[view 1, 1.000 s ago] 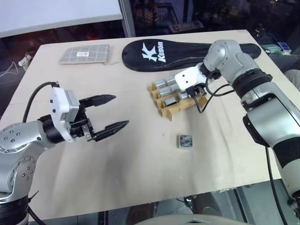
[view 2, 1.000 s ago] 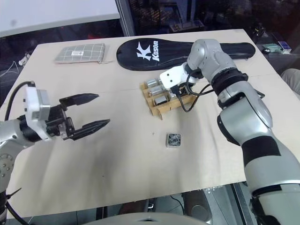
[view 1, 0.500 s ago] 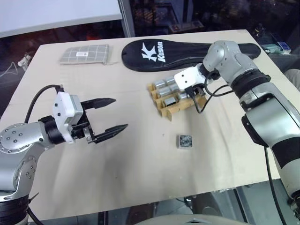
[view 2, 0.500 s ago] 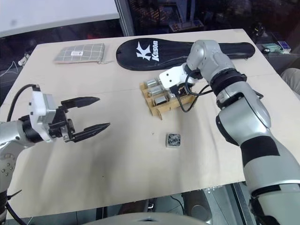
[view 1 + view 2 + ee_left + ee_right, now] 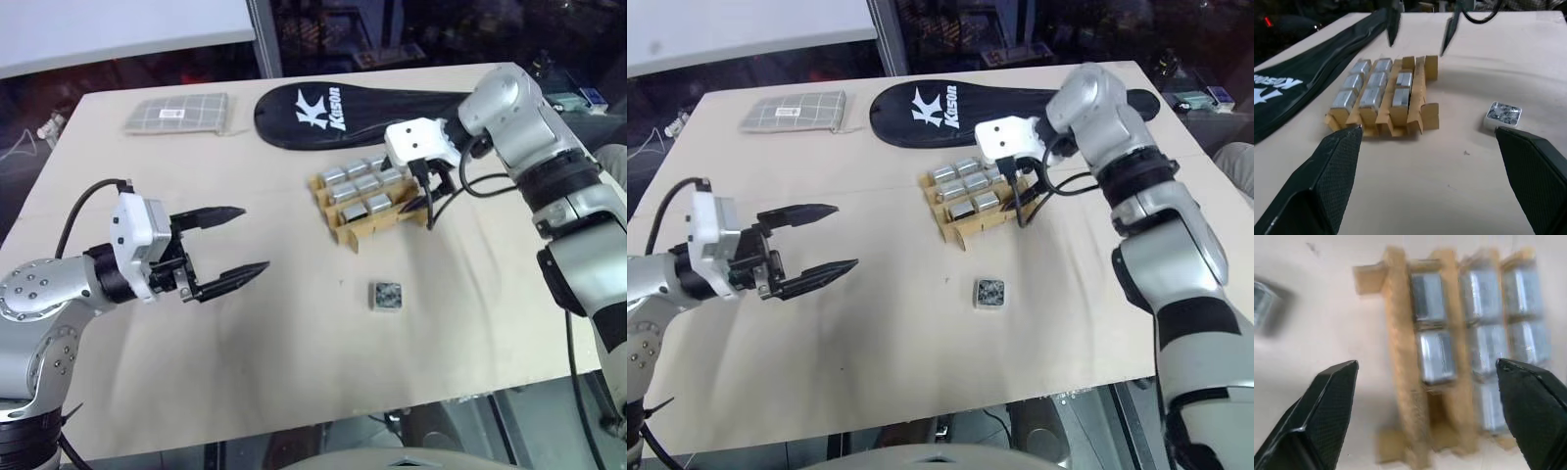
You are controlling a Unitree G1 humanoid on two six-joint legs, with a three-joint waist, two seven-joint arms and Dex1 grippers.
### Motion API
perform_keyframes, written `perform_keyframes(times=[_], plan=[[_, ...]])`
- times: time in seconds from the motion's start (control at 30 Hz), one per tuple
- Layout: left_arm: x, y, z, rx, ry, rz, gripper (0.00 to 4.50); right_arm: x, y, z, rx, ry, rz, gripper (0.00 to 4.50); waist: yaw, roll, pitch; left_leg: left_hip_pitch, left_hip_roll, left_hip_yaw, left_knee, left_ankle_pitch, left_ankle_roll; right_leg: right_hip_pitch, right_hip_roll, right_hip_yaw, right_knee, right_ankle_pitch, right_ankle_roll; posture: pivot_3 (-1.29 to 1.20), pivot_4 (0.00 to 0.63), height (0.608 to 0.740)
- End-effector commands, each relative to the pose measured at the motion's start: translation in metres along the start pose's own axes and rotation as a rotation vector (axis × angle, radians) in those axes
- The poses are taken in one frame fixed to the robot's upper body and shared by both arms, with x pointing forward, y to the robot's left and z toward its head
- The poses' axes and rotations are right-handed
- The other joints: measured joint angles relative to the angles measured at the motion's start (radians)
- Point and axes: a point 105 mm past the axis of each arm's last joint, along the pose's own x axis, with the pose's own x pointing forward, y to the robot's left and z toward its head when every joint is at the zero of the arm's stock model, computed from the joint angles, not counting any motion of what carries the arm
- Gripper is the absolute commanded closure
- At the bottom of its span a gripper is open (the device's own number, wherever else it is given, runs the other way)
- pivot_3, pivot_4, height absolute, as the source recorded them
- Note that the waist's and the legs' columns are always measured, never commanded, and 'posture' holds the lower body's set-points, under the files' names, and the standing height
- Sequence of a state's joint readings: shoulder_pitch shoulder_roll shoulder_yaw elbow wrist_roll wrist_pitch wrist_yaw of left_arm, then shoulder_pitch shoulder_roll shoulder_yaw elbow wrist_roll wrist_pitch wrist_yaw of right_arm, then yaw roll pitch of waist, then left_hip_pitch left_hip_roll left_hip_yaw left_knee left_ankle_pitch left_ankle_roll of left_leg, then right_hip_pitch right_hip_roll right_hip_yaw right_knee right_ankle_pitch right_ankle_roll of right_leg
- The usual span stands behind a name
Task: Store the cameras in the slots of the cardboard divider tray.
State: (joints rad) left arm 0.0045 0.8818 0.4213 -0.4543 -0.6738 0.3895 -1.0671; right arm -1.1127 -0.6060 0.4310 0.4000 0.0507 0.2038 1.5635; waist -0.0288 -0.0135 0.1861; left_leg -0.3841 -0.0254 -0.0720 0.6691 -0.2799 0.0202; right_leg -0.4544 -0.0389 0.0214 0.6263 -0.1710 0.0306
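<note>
Right gripper [image 5: 429, 201] is spread wide and empty just past the tray [image 5: 364, 227], which sits on the worktop [image 5: 294, 343] with eight cameras [image 5: 355, 186] slotted. Last camera [image 5: 387, 295] lies loose below it. I'd move over it, drop down, straddle it squarely. Left gripper [image 5: 238, 247] idles agape.

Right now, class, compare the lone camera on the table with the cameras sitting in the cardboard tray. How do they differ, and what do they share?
1. The lone camera lies on the bare table, nearer the robot; the stored cameras sit in the cardboard tray.
2. The lone camera shows a dark face upward; the stored ones show plain silver tops.
3. The lone one stands apart; the stored ones are packed in rows.

Both are small silver-grey blocks, and neither is held.
</note>
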Motion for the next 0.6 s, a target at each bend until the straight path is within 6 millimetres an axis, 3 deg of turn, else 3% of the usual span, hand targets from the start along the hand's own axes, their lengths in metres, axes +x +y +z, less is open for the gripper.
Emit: perform_keyframes(times=[0.03, 0.13, 0.23, 0.4, 0.6], plan=[[-0.001, -0.007, 0.002, -0.004, 0.014, -0.037, 0.0, -0.001, 0.058, 0.015, 0.117, -0.218, 0.092, 0.05, 0.014, 0.001, 0.0, 0.001, 0.0, -0.001, 0.0, -0.001, 0.0, 0.001, -0.001, -0.001, 0.0, 0.0, 0.0, 0.0, 0.15, 0.74], [-0.001, -0.007, 0.001, -0.003, 0.021, -0.05, 0.0, 0.006, 0.097, 0.01, 0.209, -0.28, 0.053, 0.05, 0.018, 0.003, 0.001, -0.002, -0.001, -0.001, 0.001, -0.001, 0.0, 0.0, -0.001, -0.002, 0.0, 0.0, 0.0, 0.0, 0.15, 0.74], [0.001, -0.004, 0.002, -0.005, 0.018, -0.073, 0.0, 0.017, 0.115, 0.002, 0.324, -0.32, -0.048, 0.05, 0.013, 0.003, 0.001, 0.001, 0.0, 0.0, 0.002, -0.001, 0.001, 0.003, 0.0, -0.001, 0.0, 0.0, 0.0, 0.0, 0.15, 0.74], [0.006, 0.0, 0.003, 0.004, 0.018, -0.108, 0.0, 0.035, 0.114, -0.02, 0.391, -0.298, -0.228, 0.05, 0.012, 0.001, 0.0, 0.014, 0.003, 0.01, 0.004, -0.001, 0.001, 0.014, 0.006, 0.0, 0.001, -0.003, 0.003, 0.0, 0.15, 0.74], [0.008, 0.002, 0.004, 0.01, 0.022, -0.135, 0.0, 0.051, 0.118, -0.045, 0.368, -0.233, -0.304, 0.05, 0.012, 0.001, 0.0, 0.019, 0.005, 0.013, 0.004, -0.001, 0.001, 0.017, 0.007, 0.003, 0.002, -0.003, 0.004, 0.0, 0.15, 0.74]])
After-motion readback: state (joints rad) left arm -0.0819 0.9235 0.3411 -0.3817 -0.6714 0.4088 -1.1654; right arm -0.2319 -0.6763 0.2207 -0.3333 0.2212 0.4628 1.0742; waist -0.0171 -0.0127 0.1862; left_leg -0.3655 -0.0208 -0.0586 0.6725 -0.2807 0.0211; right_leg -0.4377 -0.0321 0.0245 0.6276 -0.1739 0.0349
